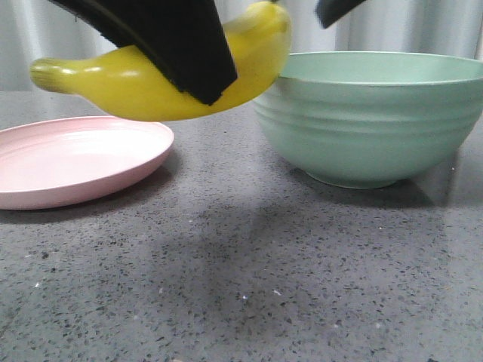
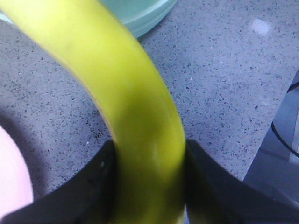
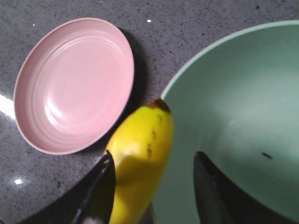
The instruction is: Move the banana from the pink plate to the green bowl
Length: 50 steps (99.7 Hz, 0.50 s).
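The yellow banana (image 1: pixel 136 83) hangs in the air between the pink plate (image 1: pixel 75 162) and the green bowl (image 1: pixel 370 121), its right end at the bowl's near rim. My left gripper (image 1: pixel 200 75) is shut on the banana's middle; in the left wrist view both fingers press the banana (image 2: pixel 135 116) at the gripper (image 2: pixel 149 186). The plate is empty. My right gripper (image 3: pixel 154 161) is open above the bowl (image 3: pixel 243 116). The banana's dark-tipped end (image 3: pixel 140 154) lies beside one finger, and the plate (image 3: pixel 74 84) is beyond. Only one fingertip of it shows in the front view (image 1: pixel 336 11).
The grey speckled table (image 1: pixel 241 286) carries the plate at the left and the bowl at the right. The bowl's inside holds nothing but a small dark speck (image 3: pixel 266 155). The table's edge and a cable (image 2: pixel 285 135) show in the left wrist view.
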Tool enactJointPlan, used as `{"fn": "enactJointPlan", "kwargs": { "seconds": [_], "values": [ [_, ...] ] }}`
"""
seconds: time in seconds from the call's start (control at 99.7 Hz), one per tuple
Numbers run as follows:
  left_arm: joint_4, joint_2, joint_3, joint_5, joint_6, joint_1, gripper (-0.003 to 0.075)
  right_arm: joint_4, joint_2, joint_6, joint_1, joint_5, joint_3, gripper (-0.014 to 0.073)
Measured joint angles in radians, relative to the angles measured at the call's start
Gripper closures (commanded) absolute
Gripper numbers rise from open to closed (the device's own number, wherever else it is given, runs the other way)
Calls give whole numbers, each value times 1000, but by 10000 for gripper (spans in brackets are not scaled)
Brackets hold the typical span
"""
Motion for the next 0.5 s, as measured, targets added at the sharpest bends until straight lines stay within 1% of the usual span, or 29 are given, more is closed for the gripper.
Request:
{"fn": "enactJointPlan", "kwargs": {
  "seconds": [0.18, 0.411, 0.461, 0.501],
  "values": [
    [0, 0, 0, 1, 0, 0, 741, 57, 75, 0, 0, 0, -42, 279],
    [0, 0, 0, 5, 0, 0, 741, 90, 94, 0, 0, 6, -44, 285],
    [0, 0, 0, 5, 0, 0, 740, 94, 94, 0, 0, 6, -44, 309],
    [0, 0, 0, 5, 0, 0, 740, 95, 94, 0, 0, 6, -44, 353]
  ]
}}
